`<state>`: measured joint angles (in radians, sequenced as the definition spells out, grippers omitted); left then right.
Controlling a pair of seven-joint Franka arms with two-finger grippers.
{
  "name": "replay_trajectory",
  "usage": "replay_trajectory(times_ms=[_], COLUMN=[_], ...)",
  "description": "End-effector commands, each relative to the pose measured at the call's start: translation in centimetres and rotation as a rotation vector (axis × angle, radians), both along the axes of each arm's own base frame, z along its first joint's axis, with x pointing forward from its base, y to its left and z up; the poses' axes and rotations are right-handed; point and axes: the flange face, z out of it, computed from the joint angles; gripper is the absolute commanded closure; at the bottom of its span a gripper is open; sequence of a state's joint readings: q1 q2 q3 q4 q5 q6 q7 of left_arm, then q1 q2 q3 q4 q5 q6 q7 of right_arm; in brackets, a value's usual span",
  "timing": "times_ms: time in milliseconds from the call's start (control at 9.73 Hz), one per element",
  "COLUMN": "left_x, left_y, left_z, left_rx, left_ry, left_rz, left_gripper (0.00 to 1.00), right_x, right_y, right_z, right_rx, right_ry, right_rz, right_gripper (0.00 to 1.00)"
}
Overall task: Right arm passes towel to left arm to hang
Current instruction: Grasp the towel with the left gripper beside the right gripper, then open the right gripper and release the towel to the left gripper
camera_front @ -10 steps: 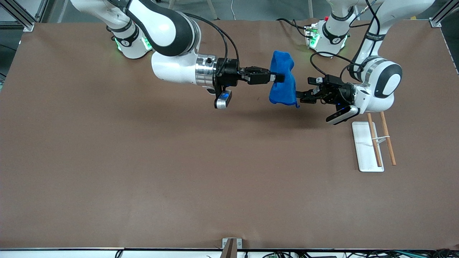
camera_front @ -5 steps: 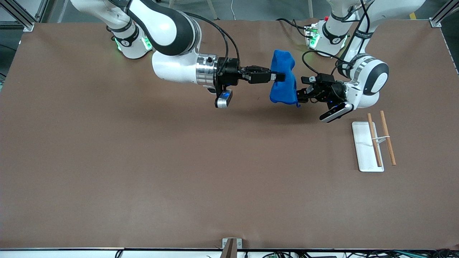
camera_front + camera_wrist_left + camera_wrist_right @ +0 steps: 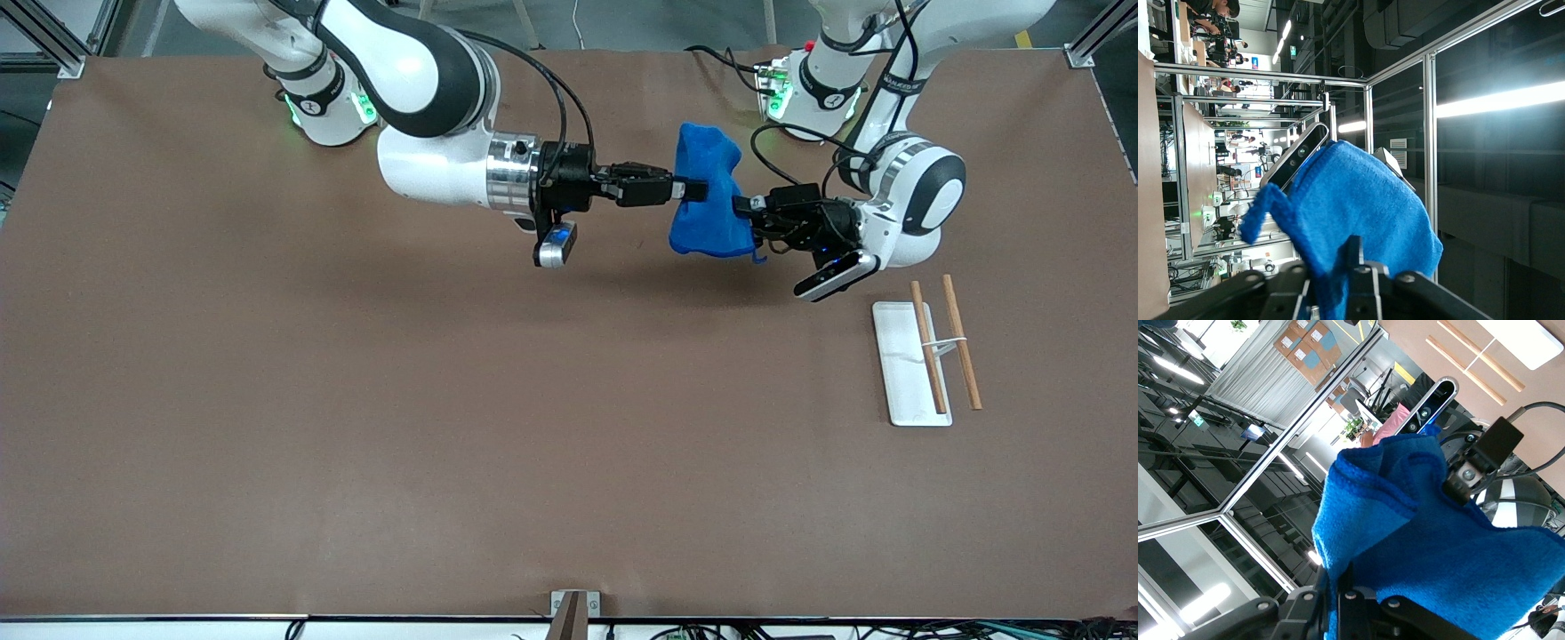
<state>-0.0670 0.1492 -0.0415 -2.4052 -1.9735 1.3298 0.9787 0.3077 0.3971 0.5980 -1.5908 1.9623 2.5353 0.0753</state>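
Observation:
The blue towel (image 3: 711, 222) hangs in the air over the table between the two arms' bases. My right gripper (image 3: 696, 189) is shut on its middle, on the side toward the right arm's end. My left gripper (image 3: 740, 206) is closing on the towel's edge, on the side toward the left arm's end. In the left wrist view the towel (image 3: 1365, 200) fills the gap between the fingers of my left gripper (image 3: 1331, 267). In the right wrist view my right gripper (image 3: 1335, 577) pinches the towel (image 3: 1438, 553), and a left gripper finger (image 3: 1485, 453) rests on the cloth.
A white tray (image 3: 902, 391) with two wooden rods (image 3: 929, 347) lies on the table toward the left arm's end, nearer to the front camera than the towel. The tray (image 3: 1525, 340) also shows in the right wrist view. Brown tabletop surrounds it.
My left gripper has moved in toward the towel and is closing on its edge. The towel's lower edge is now drawn toward it. The right arm has held still.

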Motion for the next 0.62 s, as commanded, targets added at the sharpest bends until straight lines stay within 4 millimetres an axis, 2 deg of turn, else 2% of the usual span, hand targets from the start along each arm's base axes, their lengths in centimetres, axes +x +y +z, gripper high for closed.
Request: replay_trajectory(times_ms=[0,103,205,308,514], left_x=[-1.1,-1.2,-1.1,-1.1,-0.9], left_y=[0.5,0.5,0.8,1.1,1.1], left_z=[-1.1,-1.2,-1.2,-1.3,-1.2], left_rx=[0.004,0.007,0.015,0.023,0.024], left_ry=[0.01,0.012,0.011,0.011,0.009], left_rz=[0.018,0.009,0.004,-0.002,-0.006], left_gripper=[0.99,0.99,0.99,0.99,0.99], right_x=[-0.3,-0.2,0.0,0.9,4.4], right_y=[0.0,-0.1,-0.6,-1.6,-6.1], right_z=[0.5,0.5,0.4,-0.1,-2.1], right_rx=[0.015,0.009,-0.015,-0.073,-0.184], right_ry=[0.0,-0.009,-0.038,-0.085,-0.18], right_rz=[-0.01,-0.01,-0.015,-0.023,0.0], right_gripper=[0.99,0.85,0.23,0.0,0.0])
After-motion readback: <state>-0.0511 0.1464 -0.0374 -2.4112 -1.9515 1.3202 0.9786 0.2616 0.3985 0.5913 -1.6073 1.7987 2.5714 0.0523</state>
